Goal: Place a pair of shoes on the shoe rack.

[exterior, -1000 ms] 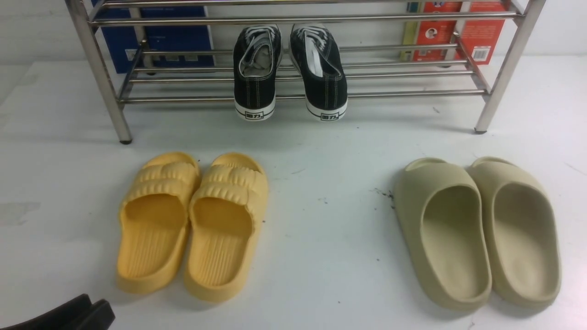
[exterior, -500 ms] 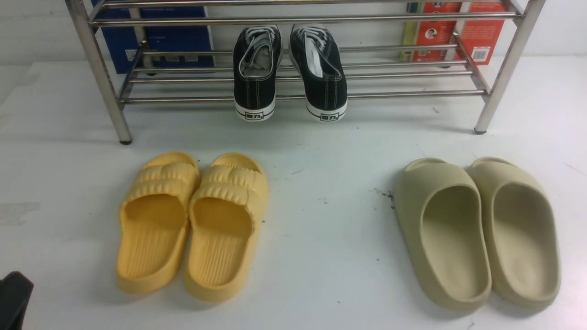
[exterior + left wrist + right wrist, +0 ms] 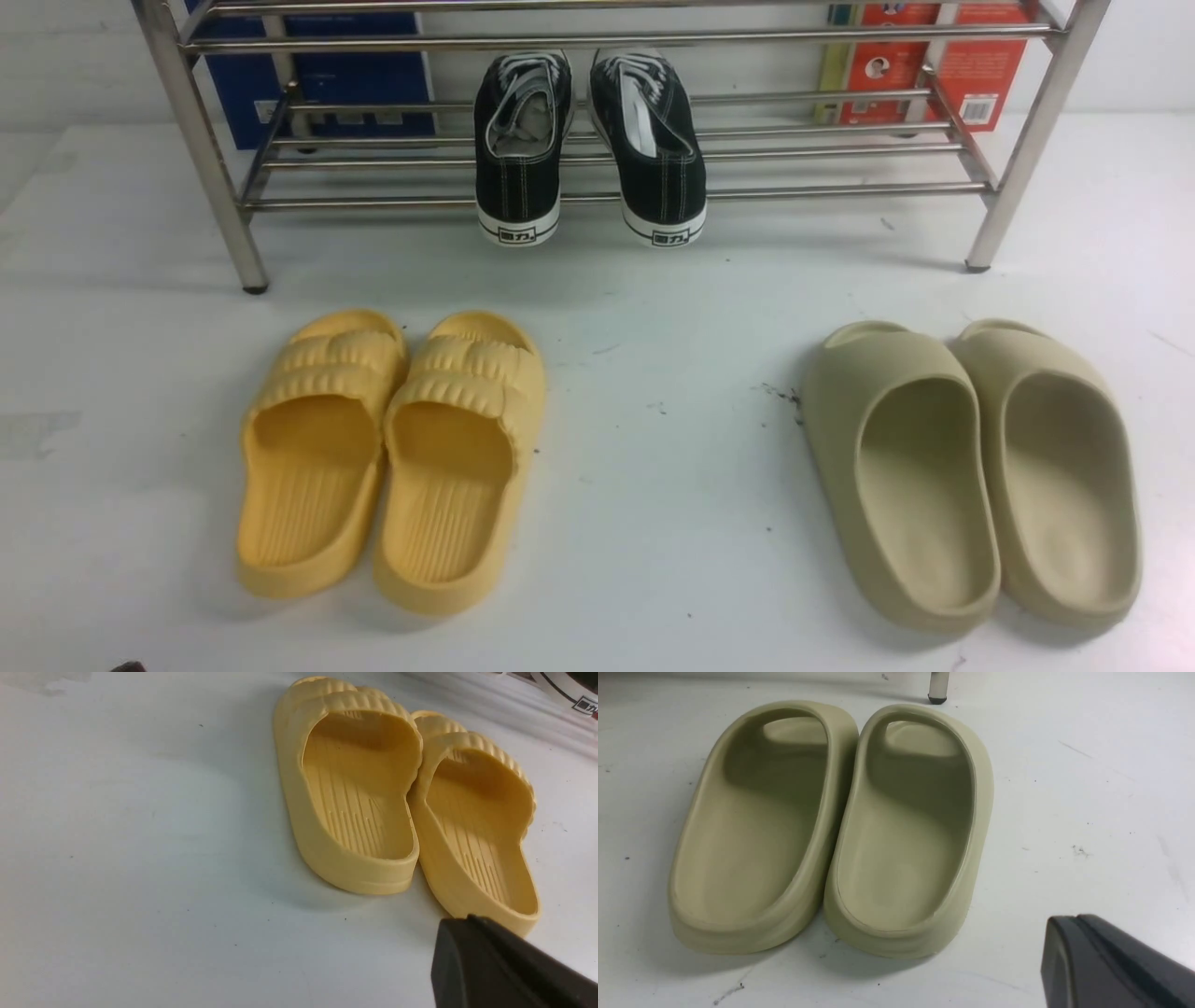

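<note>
Front view: two sneakers (image 3: 588, 140) on rack (image 3: 840, 191), toes apparently hidden.

Little of the robot shows: the left gripper (image 3: 504, 966) is a matte black, smooth wedge with a rounded edge; the right gripper (image 3: 1106, 966) looks alike.

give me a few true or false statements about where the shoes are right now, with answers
1. Both black sneakers sit on the steel shoe rack, heels facing the camera. True.
2. The yellow slides are on the rack. False: they lie on the white surface in front of it.
3. The beige slides lie side by side at the right. True.
4. A gripper holds one sneaker. False: nothing touches them.
5. The yellow slides are stacked. False: they lie side by side.
</note>
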Robot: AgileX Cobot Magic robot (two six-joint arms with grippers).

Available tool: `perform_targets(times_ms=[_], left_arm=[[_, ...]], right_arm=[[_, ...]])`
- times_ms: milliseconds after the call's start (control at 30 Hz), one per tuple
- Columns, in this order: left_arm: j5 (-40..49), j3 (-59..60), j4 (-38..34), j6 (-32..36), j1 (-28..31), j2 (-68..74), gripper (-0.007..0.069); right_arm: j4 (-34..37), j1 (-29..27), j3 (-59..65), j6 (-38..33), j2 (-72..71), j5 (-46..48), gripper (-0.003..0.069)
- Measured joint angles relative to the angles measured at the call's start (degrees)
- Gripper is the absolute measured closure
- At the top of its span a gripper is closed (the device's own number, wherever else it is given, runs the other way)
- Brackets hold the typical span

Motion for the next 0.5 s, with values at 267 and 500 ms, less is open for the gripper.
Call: perform_targets(times_ms=[267,500], left_arm=[[0.34,0.00,0.00,0.04,0.00,0.00,0.0638],[0.39,0.00,0.00,0.04,-0.06,0.00,0.0638]], right_arm=[[0.00,0.00,0.00,0.00,0.00,0.05,0.0624],[0.00,0.00,0.00,0.00,0.00,0.05,0.0622]])
